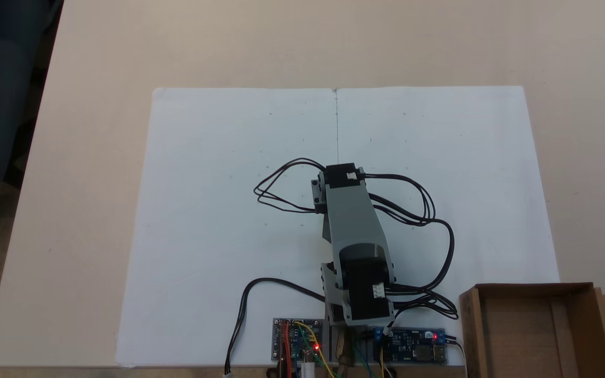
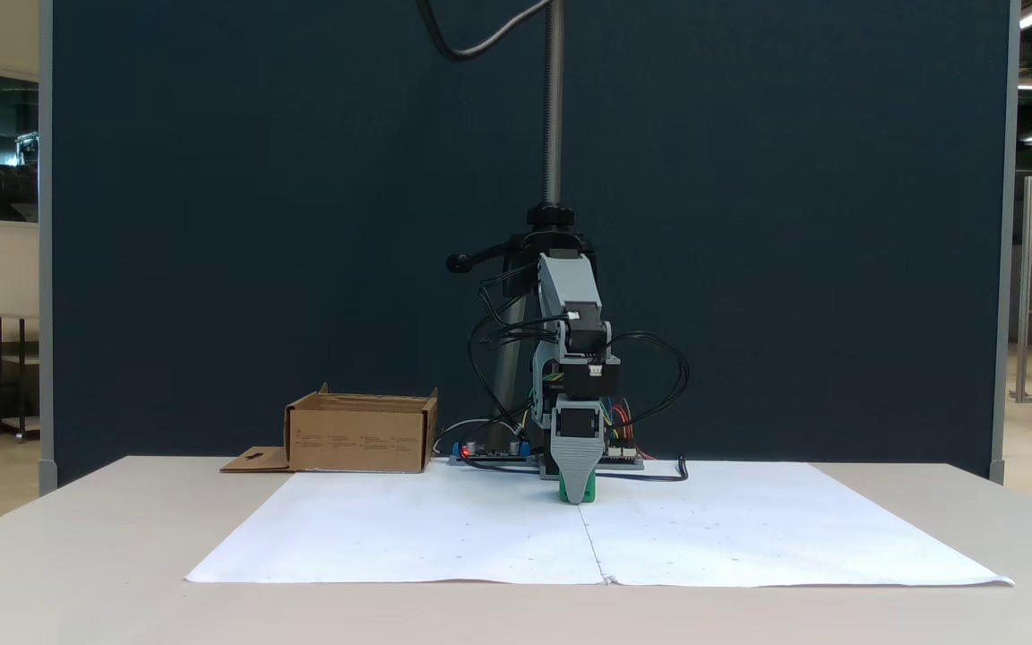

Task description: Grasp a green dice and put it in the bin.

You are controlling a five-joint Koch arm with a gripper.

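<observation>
Nearest up front, white paper sheet (image 2: pixel 444 537) on the worktop, then grey gripper (image 2: pixel 578 488) pointing straight down right at small bright green dice (image 2: pixel 589 490), jaw state impossible to tell, brown cardboard bin (image 2: pixel 360 436) well off left.

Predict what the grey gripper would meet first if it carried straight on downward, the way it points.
Probably the white paper sheet, with the gripper tip already down at the small bright green dice; exact depth is unclear.
</observation>
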